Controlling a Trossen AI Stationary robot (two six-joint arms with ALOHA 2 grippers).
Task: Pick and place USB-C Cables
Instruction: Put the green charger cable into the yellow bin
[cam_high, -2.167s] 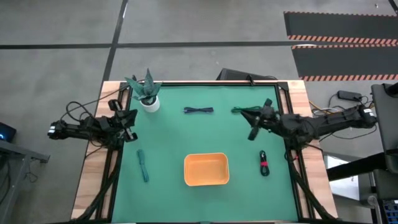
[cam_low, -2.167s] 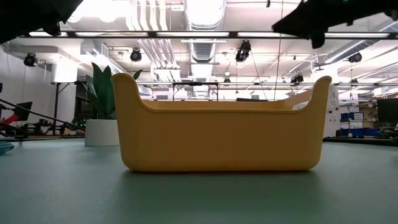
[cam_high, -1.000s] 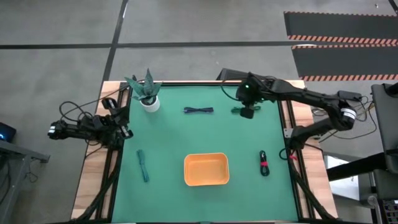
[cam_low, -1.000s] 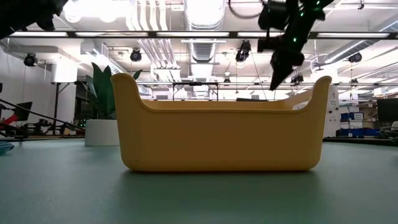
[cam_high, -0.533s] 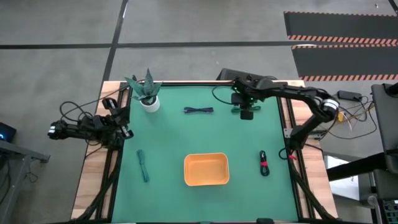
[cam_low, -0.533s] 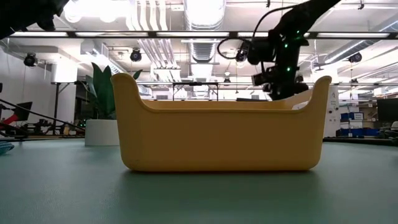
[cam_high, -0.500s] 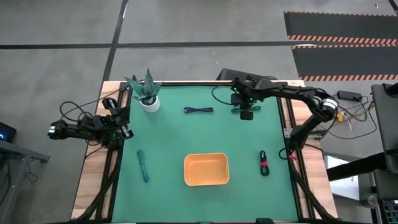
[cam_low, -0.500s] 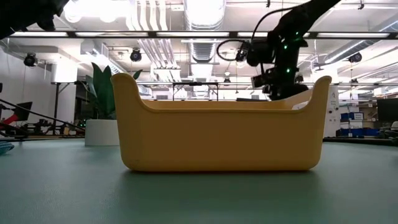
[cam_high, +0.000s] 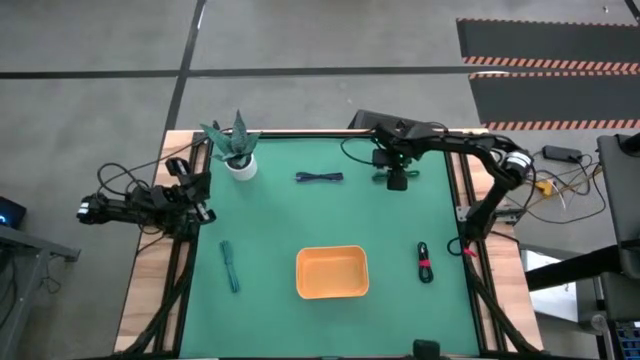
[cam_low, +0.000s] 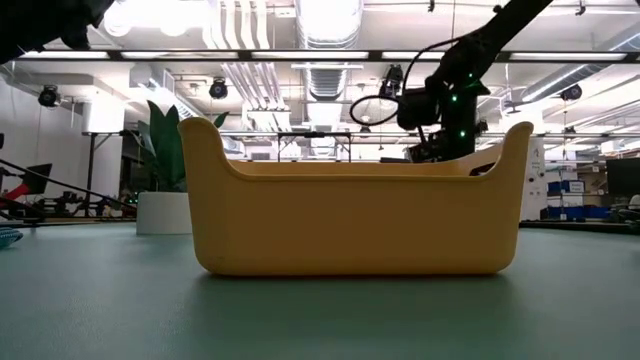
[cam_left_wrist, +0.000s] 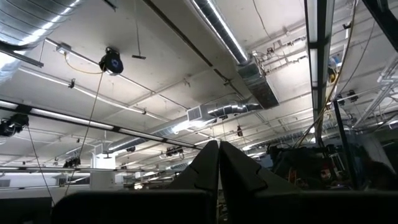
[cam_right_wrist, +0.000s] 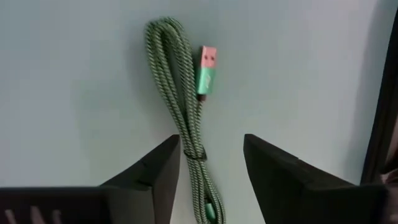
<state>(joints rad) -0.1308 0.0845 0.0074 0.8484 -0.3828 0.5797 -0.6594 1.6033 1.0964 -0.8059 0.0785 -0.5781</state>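
Note:
My right gripper (cam_high: 397, 181) is at the far right of the table, pointing down, low over the green cable bundle (cam_right_wrist: 185, 93). It is open (cam_right_wrist: 211, 182), with one finger on each side of the bundle's banded part. The green cable lies flat on the mat. The dark blue cable (cam_high: 319, 178) lies at the far middle, the teal cable (cam_high: 230, 266) at the near left, and the black cable with a red band (cam_high: 425, 262) at the near right. My left gripper (cam_high: 205, 200) waits at the table's left edge, shut (cam_left_wrist: 219, 155) and empty.
An orange tray (cam_high: 332, 272) stands at the near middle and fills the low view (cam_low: 350, 215), hiding my right gripper's fingertips there. A potted plant (cam_high: 236, 152) stands at the far left corner. Black arm wires run along both side edges.
My right arm has swung from the table's right edge to the far right of the mat. Its gripper has then gone down over the green cable, its fingers pointing down. The cables and tray have stayed where they were.

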